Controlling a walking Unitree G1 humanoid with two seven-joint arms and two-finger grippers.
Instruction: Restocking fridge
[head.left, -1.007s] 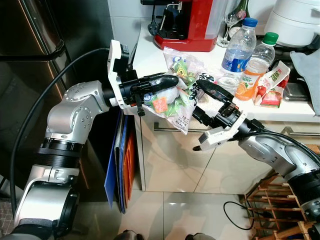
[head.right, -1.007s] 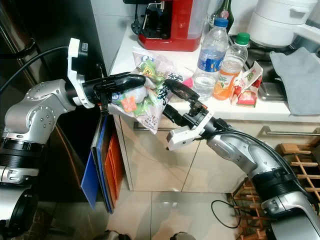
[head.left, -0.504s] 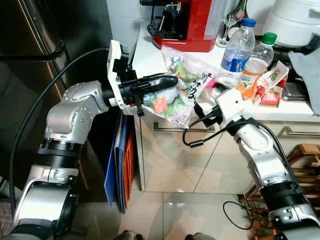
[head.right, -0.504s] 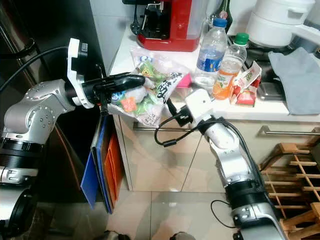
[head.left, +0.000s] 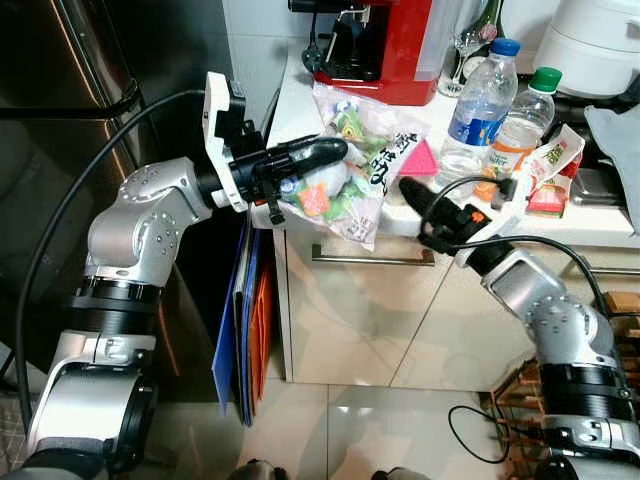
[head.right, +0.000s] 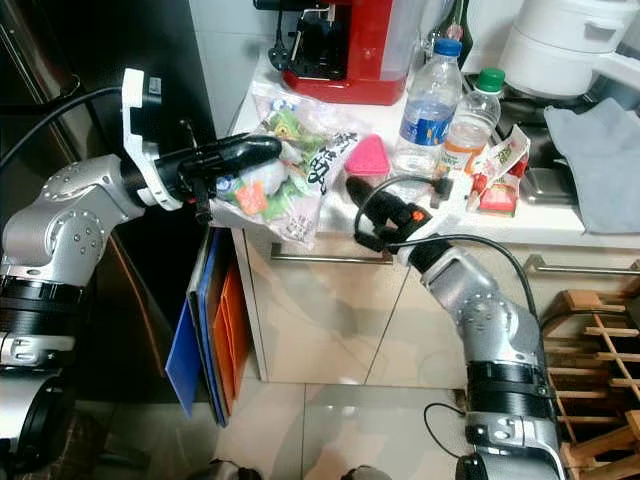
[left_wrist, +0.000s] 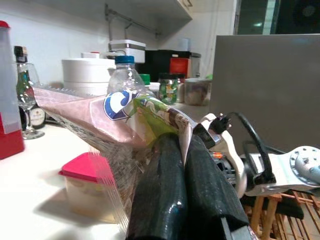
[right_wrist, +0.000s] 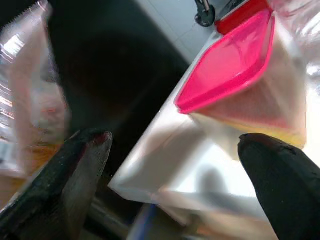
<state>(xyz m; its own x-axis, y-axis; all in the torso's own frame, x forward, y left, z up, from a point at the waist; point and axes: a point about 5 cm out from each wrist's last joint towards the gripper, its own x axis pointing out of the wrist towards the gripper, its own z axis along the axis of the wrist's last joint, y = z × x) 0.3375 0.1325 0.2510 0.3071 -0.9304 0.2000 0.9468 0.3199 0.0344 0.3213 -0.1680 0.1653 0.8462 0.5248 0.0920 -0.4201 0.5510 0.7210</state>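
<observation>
My left gripper (head.left: 335, 150) is shut on a clear bag of colourful packets (head.left: 355, 185) and holds it in the air over the front left corner of the white counter (head.left: 298, 105). The left wrist view looks along the closed fingers (left_wrist: 165, 195), with the bag's film (left_wrist: 120, 117) pinched between them. My right gripper (head.left: 420, 212) is open at the counter's front edge, just right of the bag. Its fingertips (right_wrist: 80, 160) point at a pink-lidded container (right_wrist: 235, 65), which stands on the counter (head.right: 368, 157) behind the bag.
A water bottle (head.left: 482, 100), an orange juice bottle (head.left: 520, 125), a snack packet (head.left: 550, 165) and a red coffee machine (head.left: 385, 45) stand on the counter. The dark fridge (head.left: 60, 120) is on the left. Blue and orange boards (head.left: 240, 330) lean beside the cabinet.
My right arm has swung round: its gripper left the bag's underside and now sits at the counter edge facing the pink-lidded container. The left gripper still holds the bag, slightly higher.
</observation>
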